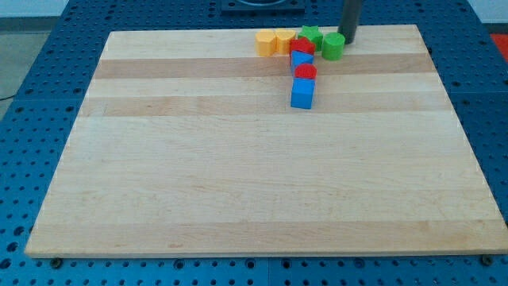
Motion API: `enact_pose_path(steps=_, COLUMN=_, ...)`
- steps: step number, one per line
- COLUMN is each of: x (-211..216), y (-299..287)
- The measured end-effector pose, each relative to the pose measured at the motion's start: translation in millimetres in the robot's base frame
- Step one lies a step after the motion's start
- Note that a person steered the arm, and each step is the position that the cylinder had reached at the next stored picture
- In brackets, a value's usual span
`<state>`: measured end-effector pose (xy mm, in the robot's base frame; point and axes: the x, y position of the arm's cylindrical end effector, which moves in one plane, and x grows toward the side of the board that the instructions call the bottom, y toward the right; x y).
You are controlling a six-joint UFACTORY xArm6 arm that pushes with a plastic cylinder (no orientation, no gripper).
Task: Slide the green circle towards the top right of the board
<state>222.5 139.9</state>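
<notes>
Green circle (333, 46) sits near the board's (238, 183) top edge, right of centre; the tip (347, 40), gripperless and holding nothing, touches its two-o'clock side. Rightward travel remains.

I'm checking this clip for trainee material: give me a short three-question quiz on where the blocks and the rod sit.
1. True or false: my tip is at the view's right of the green circle.
2. Which block lies nearest the view's bottom? A) blue cube B) green star C) a yellow block
3. Fill in: the cluster sits near the board's ____ edge.

Key: 1 true; 2 A; 3 top.
</notes>
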Motion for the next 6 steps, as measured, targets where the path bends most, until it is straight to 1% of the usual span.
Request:
enact_pose_path(steps=1, x=-10, y=-25)
enact_pose_path(steps=3, x=-11, y=-73)
enact_pose_path(steps=4, x=8, y=-77)
enact_pose_path(steps=5, x=15, y=-77)
enact_pose_path(steps=6, x=17, y=-57)
